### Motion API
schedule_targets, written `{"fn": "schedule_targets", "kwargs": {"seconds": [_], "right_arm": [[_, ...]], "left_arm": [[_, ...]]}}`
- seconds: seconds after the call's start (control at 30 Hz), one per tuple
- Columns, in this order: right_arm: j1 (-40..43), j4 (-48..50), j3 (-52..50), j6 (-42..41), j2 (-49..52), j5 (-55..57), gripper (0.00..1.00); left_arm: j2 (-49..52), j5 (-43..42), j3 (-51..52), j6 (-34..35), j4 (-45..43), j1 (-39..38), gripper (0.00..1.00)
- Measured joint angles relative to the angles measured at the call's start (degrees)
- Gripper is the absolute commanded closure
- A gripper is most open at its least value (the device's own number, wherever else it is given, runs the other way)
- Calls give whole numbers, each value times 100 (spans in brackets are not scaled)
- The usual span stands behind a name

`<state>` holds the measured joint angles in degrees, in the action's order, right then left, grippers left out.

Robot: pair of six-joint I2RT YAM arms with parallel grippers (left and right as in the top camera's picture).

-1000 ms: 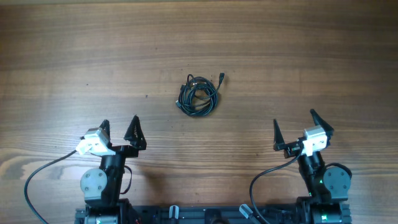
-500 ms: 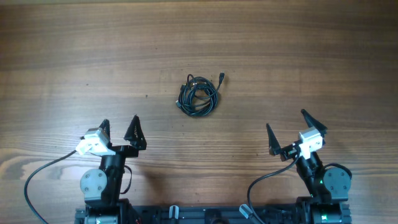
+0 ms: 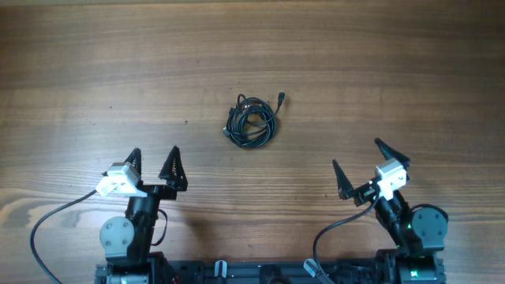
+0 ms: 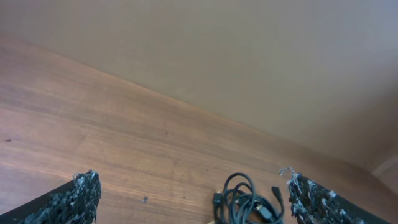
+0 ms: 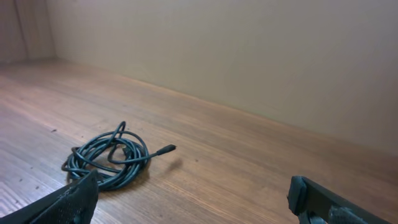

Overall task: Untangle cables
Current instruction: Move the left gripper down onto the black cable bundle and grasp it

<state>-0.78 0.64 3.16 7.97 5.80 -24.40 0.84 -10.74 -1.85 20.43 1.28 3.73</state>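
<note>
Cables [image 3: 252, 121] lie bunched on wooden table [image 3: 394, 63].

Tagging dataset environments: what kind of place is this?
Likely a lab tabletop robot workcell: wooden table, plain beige wall behind, left gripper and right gripper open at the near edge, one bundle of black cables.

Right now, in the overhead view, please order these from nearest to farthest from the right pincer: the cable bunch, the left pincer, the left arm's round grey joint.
1. cable bunch: ahead and left of the right pincer, mid-table.
2. left pincer: far across on the left side.
3. round grey joint: behind the left pincer, at the near edge.
</note>
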Motion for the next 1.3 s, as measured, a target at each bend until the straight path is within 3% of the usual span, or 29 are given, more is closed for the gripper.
{"fn": "schedule_targets", "kwargs": {"seconds": [0.53, 1.1, 1.3], "right_arm": [[0, -2, 1298, -20, 1416, -529, 0], [0, -1198, 3598, -28, 3233, -1458, 0], [0, -2404, 4916, -46, 4382, -1777, 0]], "left_arm": [[90, -313, -1390, -505, 1532, 0, 0], [2988, -835, -4083, -713, 2688, -50, 1], [3191, -560, -4172, -732, 2702, -839, 0]]}}
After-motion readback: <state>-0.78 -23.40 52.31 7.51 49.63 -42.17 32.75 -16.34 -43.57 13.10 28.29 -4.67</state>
